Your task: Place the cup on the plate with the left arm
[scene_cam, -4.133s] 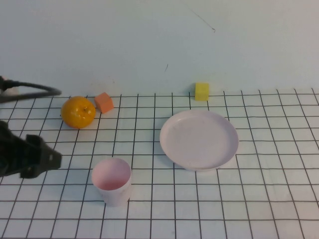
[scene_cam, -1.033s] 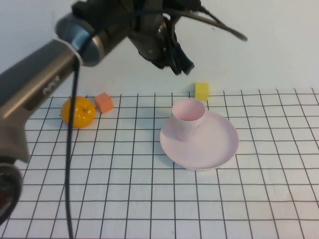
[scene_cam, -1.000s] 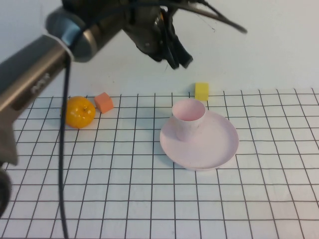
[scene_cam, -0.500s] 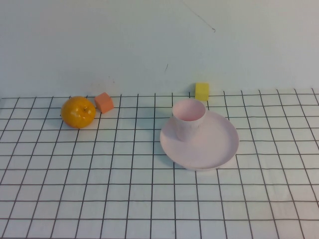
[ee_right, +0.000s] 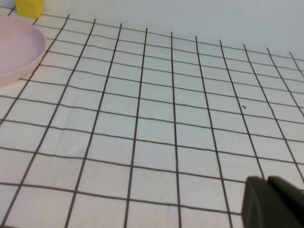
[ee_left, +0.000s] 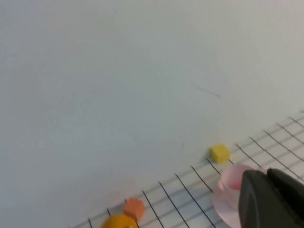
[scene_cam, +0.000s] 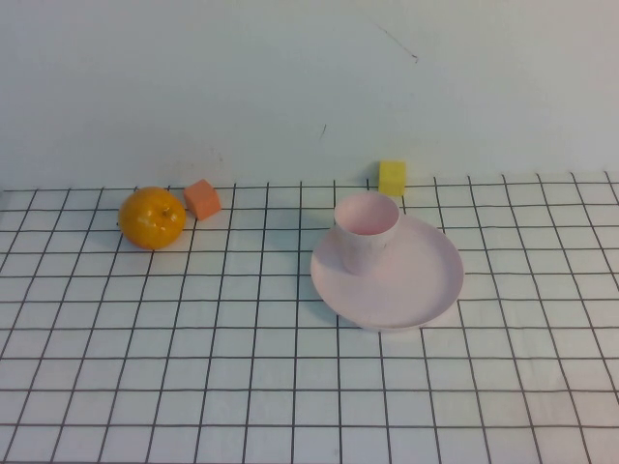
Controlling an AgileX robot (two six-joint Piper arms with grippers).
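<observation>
Standing upright on the plate (scene_cam: 387, 275), the cup (scene_cam: 367, 230) rests on the plate's far-left part, near the rim, mouth up and free of any grip, so the placement the task asks for looks done. Neither arm shows in the high view. The left gripper (ee_left: 273, 199) appears only in its own wrist view, as a dark block at the picture's edge; its fingers are closed together with nothing between them, and it sits raised and well apart from the cup, looking across at the wall and the far strip of the table. The right gripper (ee_right: 271, 203) shows likewise only as a dark block low over bare grid squares, off to the side of the plate; it holds nothing that can be seen, and I cannot tell how it is set. Beyond the plate, a yellow cube (scene_cam: 392, 178) sits by the wall, near the plate's far rim but not touching it. An orange (scene_cam: 152, 217) and a small orange-red block (scene_cam: 202, 199) lie just beside each other well to the left on the checked table (scene_cam: 242, 387). As a judgement, nothing of the task seems left beyond the left arm settling into a parked pose; the cup sits off-centre but looks stable there.
</observation>
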